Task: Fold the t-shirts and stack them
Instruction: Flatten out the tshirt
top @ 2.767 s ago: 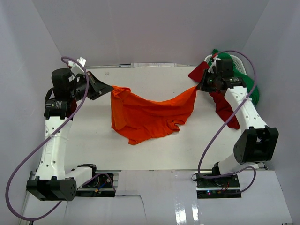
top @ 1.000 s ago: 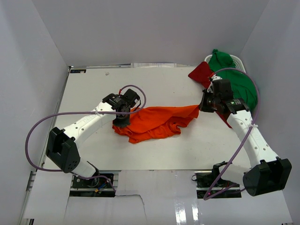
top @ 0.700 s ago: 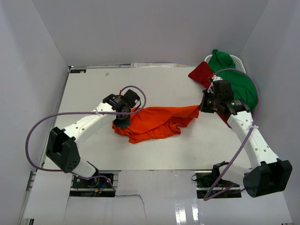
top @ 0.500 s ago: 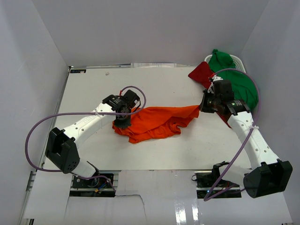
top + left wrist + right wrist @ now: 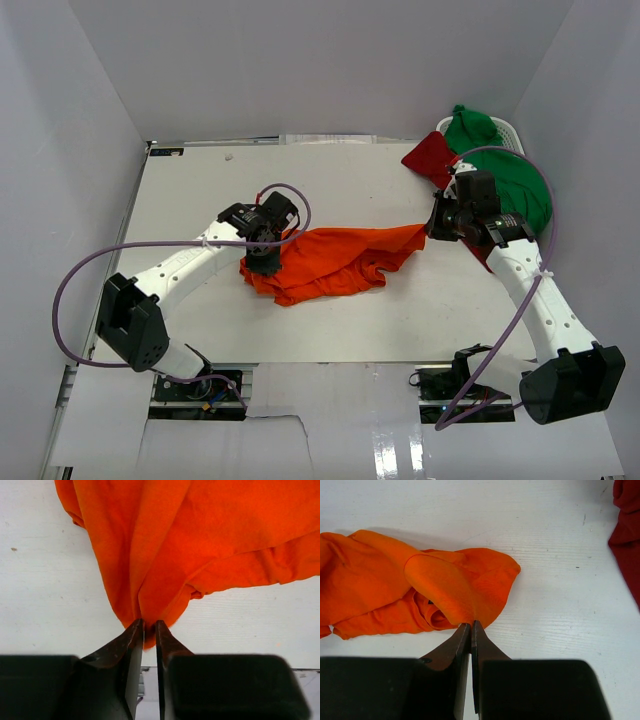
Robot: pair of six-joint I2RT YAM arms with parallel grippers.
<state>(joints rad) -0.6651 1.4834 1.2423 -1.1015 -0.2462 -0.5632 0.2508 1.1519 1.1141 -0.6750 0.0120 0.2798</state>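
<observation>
The orange t-shirt (image 5: 335,260) lies bunched in a long heap across the middle of the table. My left gripper (image 5: 264,262) is closing on its left end, and the cloth fans out from the tips in the left wrist view (image 5: 148,625). My right gripper (image 5: 430,229) is shut on the orange t-shirt's right corner, seen in the right wrist view (image 5: 470,625). The dark red t-shirt (image 5: 430,157) and the green t-shirt (image 5: 505,185) lie heaped at the far right, held by neither gripper. A red edge also shows in the right wrist view (image 5: 625,535).
A white basket (image 5: 510,130) stands at the back right under the green t-shirt. White walls close in the table on three sides. The bare white tabletop (image 5: 190,190) stretches left and behind the orange shirt.
Since 2.8 s ago my left gripper has come down and inward from a raised spread hold, and the orange shirt has sunk onto the table. Over the last second almost nothing has moved.
</observation>
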